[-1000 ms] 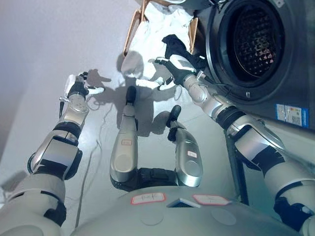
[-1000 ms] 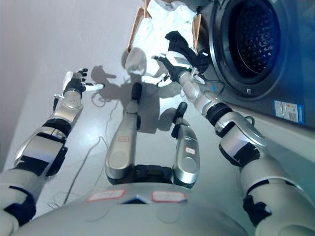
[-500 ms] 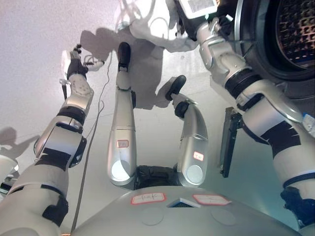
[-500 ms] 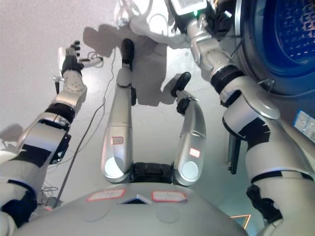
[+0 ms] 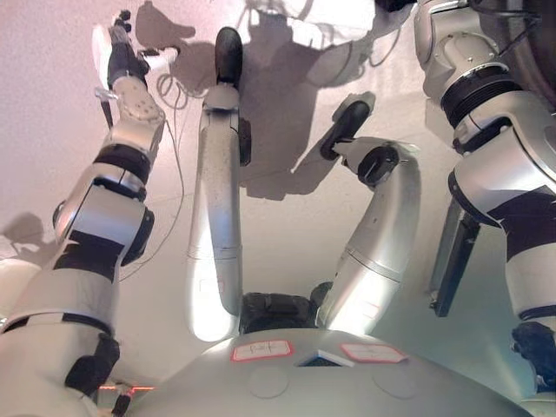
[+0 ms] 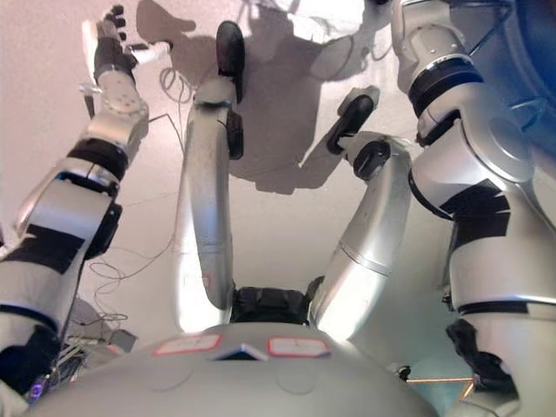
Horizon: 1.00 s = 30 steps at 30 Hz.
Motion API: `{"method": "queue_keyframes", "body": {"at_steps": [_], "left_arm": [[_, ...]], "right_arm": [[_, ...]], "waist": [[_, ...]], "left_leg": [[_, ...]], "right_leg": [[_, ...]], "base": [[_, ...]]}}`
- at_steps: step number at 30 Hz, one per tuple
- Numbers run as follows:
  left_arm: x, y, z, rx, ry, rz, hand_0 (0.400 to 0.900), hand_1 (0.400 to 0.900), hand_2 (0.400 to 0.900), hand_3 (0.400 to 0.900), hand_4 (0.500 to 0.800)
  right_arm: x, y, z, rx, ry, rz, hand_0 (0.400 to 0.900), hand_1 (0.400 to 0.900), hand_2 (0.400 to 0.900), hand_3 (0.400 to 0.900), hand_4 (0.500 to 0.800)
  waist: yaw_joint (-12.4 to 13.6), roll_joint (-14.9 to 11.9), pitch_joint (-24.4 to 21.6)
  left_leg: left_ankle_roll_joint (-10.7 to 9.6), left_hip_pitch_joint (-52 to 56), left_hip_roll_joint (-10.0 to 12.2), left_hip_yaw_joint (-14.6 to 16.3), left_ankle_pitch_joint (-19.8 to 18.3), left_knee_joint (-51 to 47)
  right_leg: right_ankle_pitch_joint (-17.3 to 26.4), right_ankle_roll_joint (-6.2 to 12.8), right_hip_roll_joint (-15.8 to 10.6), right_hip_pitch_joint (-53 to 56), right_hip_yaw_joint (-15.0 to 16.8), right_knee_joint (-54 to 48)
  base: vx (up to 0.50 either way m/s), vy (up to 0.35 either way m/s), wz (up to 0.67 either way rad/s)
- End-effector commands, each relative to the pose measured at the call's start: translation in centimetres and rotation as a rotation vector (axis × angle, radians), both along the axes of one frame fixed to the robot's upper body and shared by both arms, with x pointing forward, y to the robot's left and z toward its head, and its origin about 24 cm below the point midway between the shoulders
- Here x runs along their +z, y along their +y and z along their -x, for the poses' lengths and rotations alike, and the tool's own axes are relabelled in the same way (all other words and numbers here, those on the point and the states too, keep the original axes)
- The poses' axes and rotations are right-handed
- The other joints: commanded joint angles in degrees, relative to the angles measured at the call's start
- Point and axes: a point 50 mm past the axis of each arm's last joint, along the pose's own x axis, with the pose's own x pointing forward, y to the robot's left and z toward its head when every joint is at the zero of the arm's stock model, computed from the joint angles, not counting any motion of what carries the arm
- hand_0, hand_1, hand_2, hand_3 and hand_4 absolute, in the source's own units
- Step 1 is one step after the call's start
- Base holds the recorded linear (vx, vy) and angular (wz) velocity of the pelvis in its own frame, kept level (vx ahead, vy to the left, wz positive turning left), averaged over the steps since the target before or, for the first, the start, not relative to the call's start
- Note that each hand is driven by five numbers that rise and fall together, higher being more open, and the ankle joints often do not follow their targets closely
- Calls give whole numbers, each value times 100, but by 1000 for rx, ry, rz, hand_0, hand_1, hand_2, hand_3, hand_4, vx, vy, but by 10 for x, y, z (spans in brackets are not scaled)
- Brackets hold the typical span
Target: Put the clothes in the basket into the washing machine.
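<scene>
My left hand [image 5: 122,54] is raised over the pale floor at the upper left, fingers spread and holding nothing. My right arm [image 5: 486,113] runs up the right side and leaves the picture at the top, so its hand is out of sight. A bit of white clothing [image 5: 334,10] shows at the top edge near that arm. The basket is not visible. Only the dark front of the washing machine [image 6: 534,39] shows, at the upper right corner.
A dark narrow panel [image 5: 452,265] stands on the floor at the right, below the machine. Loose thin cables [image 6: 122,269] lie on the floor at the left.
The whole picture has shifted, so the basket and the drum have slid out at the top. My right hand, earlier at the black cloth by the basket, has left the view. The left hand stays raised.
</scene>
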Motion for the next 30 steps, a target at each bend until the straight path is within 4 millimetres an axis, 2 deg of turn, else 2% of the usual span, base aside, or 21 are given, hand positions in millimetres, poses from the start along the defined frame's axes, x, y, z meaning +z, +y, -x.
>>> {"method": "queue_keyframes", "body": {"at_steps": [1, 7, 13, 16, 17, 18, 19, 25, 26, 30], "left_arm": [[-48, 4, 18, 82, 122, 28, 900, 900, 900, 900, 800], [-33, -7, 8, 72, 107, 33, 900, 900, 900, 900, 800], [-46, -14, 11, 52, 149, 38, 900, 900, 900, 900, 800], [-50, -15, 13, 45, 154, 37, 900, 900, 900, 900, 800], [-51, -16, 14, 42, 158, 35, 900, 900, 900, 900, 800], [-51, -16, 14, 41, 158, 34, 900, 900, 900, 900, 800], [-49, -15, 13, 44, 155, 33, 900, 900, 900, 900, 800], [-39, -8, 10, 69, 140, 18, 900, 900, 900, 900, 800], [-35, -10, 8, 69, 129, 20, 900, 900, 900, 900, 800], [-31, -11, 6, 67, 118, 15, 900, 900, 900, 900, 800]], "right_arm": [[-40, -27, 4, -163, 74, 23, 900, 900, 900, 900, 800], [-33, -44, 7, -239, 50, -37, 900, 900, 900, 900, 800], [-23, -72, 13, -339, 32, -47, 900, 900, 900, 900, 800], [-26, -84, 16, -374, 49, -41, 900, 900, 900, 900, 800], [-28, -87, 17, -385, 56, -41, 724, 724, 724, 724, 694], [-28, -88, 17, -396, 65, -35, 520, 520, 520, 520, 572], [-27, -89, 17, -398, 62, -37, 400, 400, 400, 400, 500], [-30, -87, 17, -390, 54, -91, 400, 400, 400, 400, 500], [-29, -83, 16, -376, 46, -117, 400, 400, 400, 400, 500], [-31, -78, 15, -361, 43, -131, 400, 400, 400, 400, 500]], "waist": [[-186, 477, -997], [-270, 522, -898], [-245, 571, -964], [-213, 584, -1076], [-203, 587, -1106], [-191, 599, -1145], [-185, 593, -1182], [-229, 591, -1511], [-248, 593, -1633], [-274, 597, -1617]], "left_leg": [[74, -351, -83, 72, -1417, 1182], [64, -351, -65, 162, -1594, 1431], [64, -351, -112, 214, -1537, 1343], [61, -351, -160, 202, -1451, 1223], [58, -351, -173, 190, -1426, 1195], [57, -351, -176, 181, -1400, 1154], [62, -351, -184, 168, -1379, 1117], [48, -349, -264, 119, -1065, 598], [30, -285, -278, 92, -918, 358], [-9, 191, -265, 78, -676, -211]], "right_leg": [[-295, 167, 95, -197, 221, 416], [-514, 148, 64, -301, 410, 799], [-497, 142, 59, -341, 471, 797], [-449, 148, 71, -330, 438, 702], [-435, 150, 85, -327, 433, 673], [-418, 154, 88, -335, 423, 649], [-402, 157, 98, -335, 412, 615], [-172, 179, 190, -239, 273, 91], [-113, 192, 234, -121, 189, -142], [60, 224, 323, 371, 65, -707]], "base": [[41, -3, -3], [43, -16, 8], [36, 7, 7], [23, -5, 9], [15, -4, 5], [12, -6, 3], [0, 0, 0], [0, 0, 0], [0, 0, 0], [1, -16, -1]]}}
